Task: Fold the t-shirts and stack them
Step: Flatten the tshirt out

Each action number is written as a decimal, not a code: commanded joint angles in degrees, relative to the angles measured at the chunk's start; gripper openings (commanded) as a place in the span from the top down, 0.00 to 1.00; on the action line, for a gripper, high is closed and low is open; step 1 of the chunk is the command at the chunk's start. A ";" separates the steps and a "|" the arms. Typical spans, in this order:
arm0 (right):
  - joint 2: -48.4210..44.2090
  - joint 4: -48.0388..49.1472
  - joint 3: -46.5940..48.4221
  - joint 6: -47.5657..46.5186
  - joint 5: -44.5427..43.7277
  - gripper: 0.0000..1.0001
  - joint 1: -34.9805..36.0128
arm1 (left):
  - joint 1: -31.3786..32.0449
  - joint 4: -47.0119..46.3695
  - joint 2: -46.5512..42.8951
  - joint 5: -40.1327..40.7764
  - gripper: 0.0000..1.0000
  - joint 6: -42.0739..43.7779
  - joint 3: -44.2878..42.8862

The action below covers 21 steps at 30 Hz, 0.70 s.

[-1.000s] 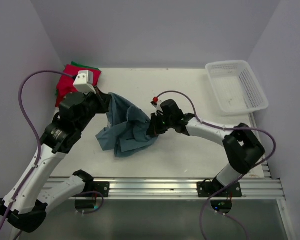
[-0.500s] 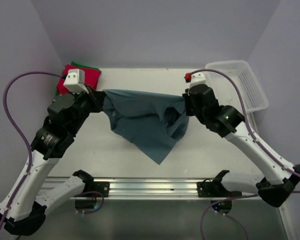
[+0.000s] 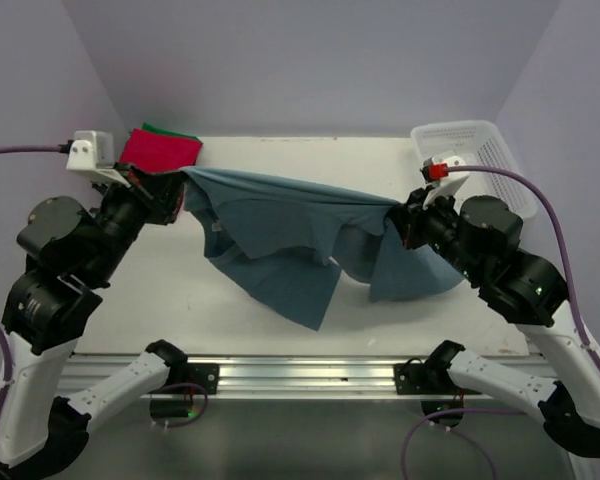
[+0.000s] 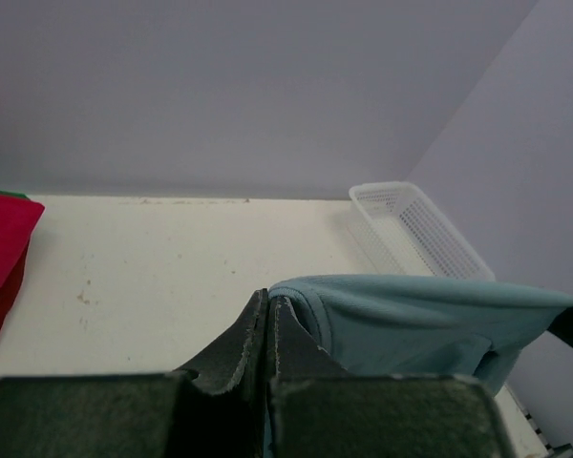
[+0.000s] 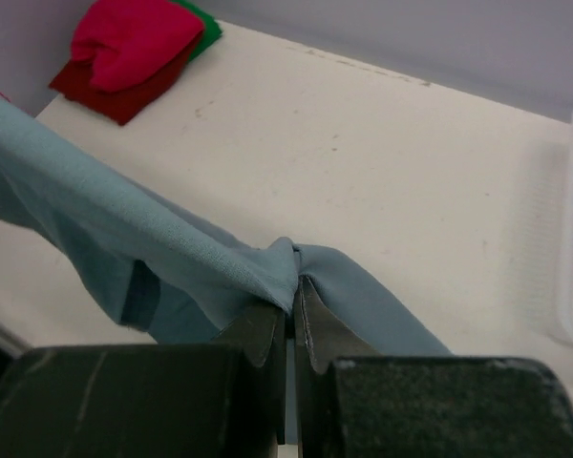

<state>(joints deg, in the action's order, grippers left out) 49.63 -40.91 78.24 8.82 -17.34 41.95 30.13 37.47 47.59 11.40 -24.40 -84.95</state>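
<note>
A dusty blue-grey t-shirt (image 3: 280, 215) hangs stretched between both arms above the table, its lower part drooping to a point (image 3: 315, 315). My left gripper (image 3: 176, 185) is shut on the shirt's left edge (image 4: 382, 320); my right gripper (image 3: 402, 215) is shut on its right edge (image 5: 172, 258). In the left wrist view the fingers (image 4: 267, 329) pinch a hemmed corner. In the right wrist view the fingertips (image 5: 293, 296) clamp a bunched fold. Folded red t-shirts (image 3: 158, 150) lie stacked on a green one (image 3: 162, 129) at the back left corner.
A white mesh basket (image 3: 480, 160) sits at the back right corner, close behind the right wrist. The table's front edge has a metal rail (image 3: 310, 375). Lilac walls (image 3: 310, 60) enclose the back and sides. Purple cables (image 3: 540, 210) loop off both arms.
Both grippers have moved apart and up, the left to the left, the right to the right. The bunched blue-grey shirt has been pulled out into a wide span.
</note>
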 commanded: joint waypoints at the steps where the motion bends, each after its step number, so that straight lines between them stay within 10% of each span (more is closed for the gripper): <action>1: -1.46 -2.96 2.63 -0.56 8.02 1.00 -1.00 | -1.48 2.42 -2.16 6.98 1.00 2.17 -10.03; 8: 0.63 -1.19 1.22 0.23 2.06 1.00 -1.00 | -1.57 7.00 -0.57 6.26 1.00 2.52 -17.01; 21: 30.16 13.56 -9.33 3.75 1.34 1.00 -1.09 | -1.57 -14.78 0.57 20.33 1.00 1.30 24.81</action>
<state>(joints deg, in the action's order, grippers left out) 76.93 -34.00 69.84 10.76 -17.02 40.91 28.88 32.67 48.75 28.01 -22.81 -64.10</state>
